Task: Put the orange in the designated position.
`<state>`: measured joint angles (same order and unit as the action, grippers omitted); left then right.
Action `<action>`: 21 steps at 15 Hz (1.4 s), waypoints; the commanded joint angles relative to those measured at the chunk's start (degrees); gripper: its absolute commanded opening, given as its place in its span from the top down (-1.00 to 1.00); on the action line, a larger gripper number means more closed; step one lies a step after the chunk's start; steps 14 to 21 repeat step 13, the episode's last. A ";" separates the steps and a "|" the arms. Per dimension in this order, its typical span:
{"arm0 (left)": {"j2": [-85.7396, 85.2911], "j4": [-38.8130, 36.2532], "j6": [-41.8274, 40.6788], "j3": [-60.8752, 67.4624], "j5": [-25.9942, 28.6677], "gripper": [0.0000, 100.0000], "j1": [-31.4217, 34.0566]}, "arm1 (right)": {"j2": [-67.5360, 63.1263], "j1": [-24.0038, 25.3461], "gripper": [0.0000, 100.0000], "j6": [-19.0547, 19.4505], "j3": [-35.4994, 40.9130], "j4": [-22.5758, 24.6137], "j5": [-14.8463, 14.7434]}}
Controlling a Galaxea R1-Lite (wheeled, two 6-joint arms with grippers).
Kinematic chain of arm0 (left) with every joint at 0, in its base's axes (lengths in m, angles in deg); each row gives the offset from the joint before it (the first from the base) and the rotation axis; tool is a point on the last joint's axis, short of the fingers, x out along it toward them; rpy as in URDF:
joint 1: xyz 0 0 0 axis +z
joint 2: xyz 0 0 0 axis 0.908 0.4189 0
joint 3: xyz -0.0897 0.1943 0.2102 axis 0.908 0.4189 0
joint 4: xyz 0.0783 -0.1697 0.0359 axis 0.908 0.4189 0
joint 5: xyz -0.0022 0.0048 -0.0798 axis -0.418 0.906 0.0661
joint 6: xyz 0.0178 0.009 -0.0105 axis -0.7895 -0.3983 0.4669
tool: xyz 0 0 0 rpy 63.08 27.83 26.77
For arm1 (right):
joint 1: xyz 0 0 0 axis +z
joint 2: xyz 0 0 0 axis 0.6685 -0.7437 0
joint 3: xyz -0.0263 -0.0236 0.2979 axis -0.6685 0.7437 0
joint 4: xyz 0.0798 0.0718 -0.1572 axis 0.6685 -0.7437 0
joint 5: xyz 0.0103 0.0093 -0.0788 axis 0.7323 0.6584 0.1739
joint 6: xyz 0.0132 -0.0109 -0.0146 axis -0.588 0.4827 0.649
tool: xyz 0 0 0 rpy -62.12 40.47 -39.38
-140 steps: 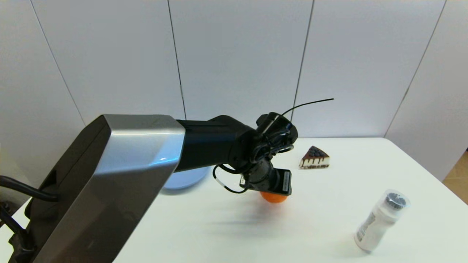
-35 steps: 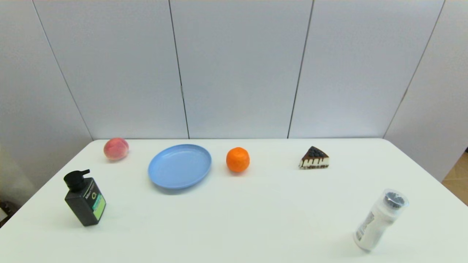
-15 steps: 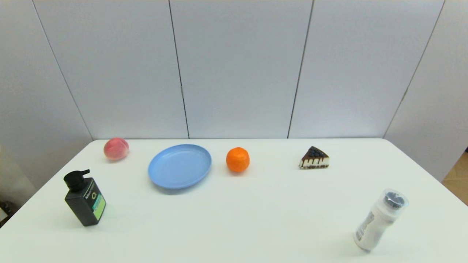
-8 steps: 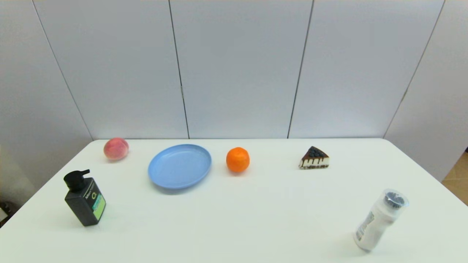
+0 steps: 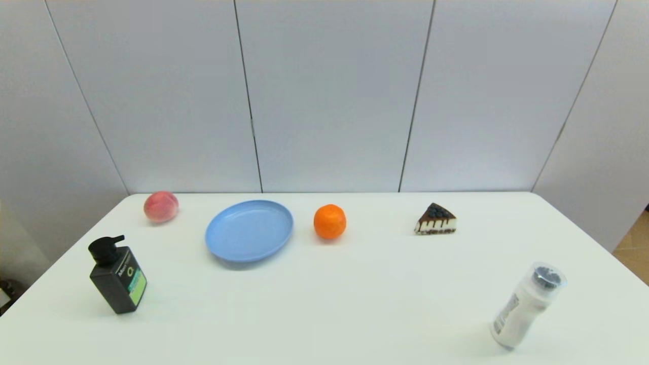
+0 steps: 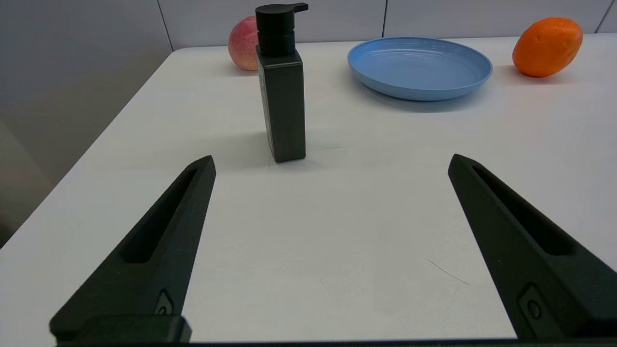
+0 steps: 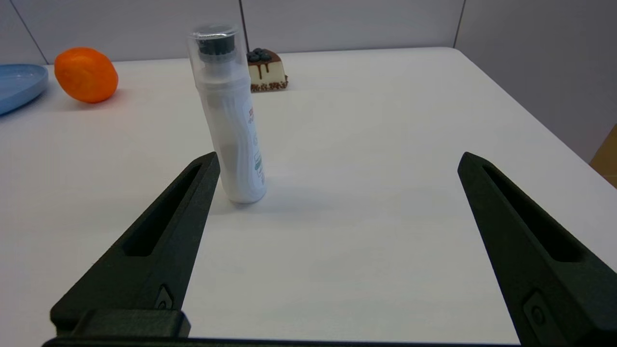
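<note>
The orange (image 5: 329, 221) rests on the white table just right of the blue plate (image 5: 249, 230), apart from it; it also shows as the orange (image 6: 547, 46) and the orange (image 7: 86, 74) in the wrist views. Neither arm appears in the head view. My left gripper (image 6: 330, 164) is open and empty near the table's front left, with the black pump bottle (image 6: 281, 86) ahead of it. At the front right my right gripper (image 7: 337, 161) is open and empty, with the white bottle (image 7: 231, 115) close before it.
A pink-red peach (image 5: 160, 206) lies at the back left. The black pump bottle (image 5: 117, 278) stands front left. A cake slice (image 5: 436, 220) sits at the back right, and the white bottle (image 5: 527, 304) stands front right.
Long ago the left arm reached over the orange in mid-table; the orange now rests further back, beside the plate, and the arm is withdrawn. Nothing has moved in the last seconds.
</note>
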<state>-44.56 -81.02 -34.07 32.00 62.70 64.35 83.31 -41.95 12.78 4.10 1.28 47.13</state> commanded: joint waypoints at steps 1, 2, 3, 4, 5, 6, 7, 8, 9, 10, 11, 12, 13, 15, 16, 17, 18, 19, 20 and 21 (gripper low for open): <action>0.07 -0.03 -0.04 0.09 0.02 -1.00 0.00 | 0.01 0.00 -1.00 0.13 0.01 0.02 -0.02; 0.07 0.06 -0.04 0.09 0.02 -1.00 0.00 | 0.01 0.00 -1.00 0.13 0.01 0.02 -0.02; 0.07 -0.03 -0.04 0.09 -0.07 -1.00 0.00 | -0.07 0.00 -1.00 -0.04 0.01 0.02 -0.02; 0.07 -0.03 -0.04 0.09 0.02 -1.00 0.00 | -0.07 0.00 -1.00 -0.13 0.01 0.02 -0.11; 0.07 0.06 -0.04 0.09 0.02 -1.00 0.00 | -0.07 0.00 -1.00 -0.13 0.01 0.02 -0.02; 0.07 0.06 -0.04 0.09 0.02 -1.00 0.00 | 0.01 0.00 -1.00 -0.04 0.01 0.11 -0.02; 0.07 -0.03 -0.04 0.09 0.02 -1.00 0.00 | 0.01 0.00 -1.00 -0.04 0.01 0.02 -0.02; 0.07 -0.03 -0.04 0.09 0.02 -1.00 0.00 | 0.01 0.00 -1.00 -0.04 0.01 0.02 -0.11; 0.07 0.06 -0.04 0.09 0.02 -1.00 0.00 | -0.07 0.00 -1.00 -0.04 0.01 0.02 -0.11; 0.07 0.06 -0.04 0.09 0.02 -1.00 0.00 | 0.01 0.00 -1.00 -0.04 0.01 0.02 -0.11; 0.07 -0.03 -0.04 0.09 0.02 -1.00 0.00 | 0.01 0.00 -1.00 -0.04 0.01 0.02 -0.11; -0.01 0.06 -0.04 0.09 0.02 -1.00 0.00 | 0.01 0.00 -1.00 -0.04 0.01 0.02 -0.11; 0.07 -0.03 -0.04 0.09 0.02 -1.00 0.00 | 0.01 0.00 -1.00 -0.04 0.01 0.02 -0.11; 0.07 -0.03 -0.04 0.09 0.02 -1.00 0.00 | 0.01 0.00 -1.00 -0.04 0.01 0.02 -0.11; 0.07 -0.03 -0.04 0.09 0.02 -1.00 0.00 | 0.01 0.00 -1.00 -0.04 0.01 0.02 -0.11; 0.07 -0.03 -0.04 0.09 0.02 -1.00 0.00 | 0.01 0.00 -1.00 -0.04 0.01 0.02 -0.11; 0.07 -0.03 -0.04 0.09 0.02 -1.00 0.00 | 0.01 0.00 -1.00 -0.04 0.01 0.02 -0.11; 0.07 -0.03 -0.04 0.09 0.02 -1.00 0.00 | 0.01 0.00 -1.00 -0.04 0.01 0.02 -0.11; 0.07 -0.03 -0.04 0.09 0.02 -1.00 0.00 | 0.01 0.00 -1.00 -0.04 0.01 0.02 -0.11; 0.07 -0.03 -0.04 0.09 0.02 -1.00 0.00 | 0.01 0.00 -1.00 -0.04 0.01 0.02 -0.11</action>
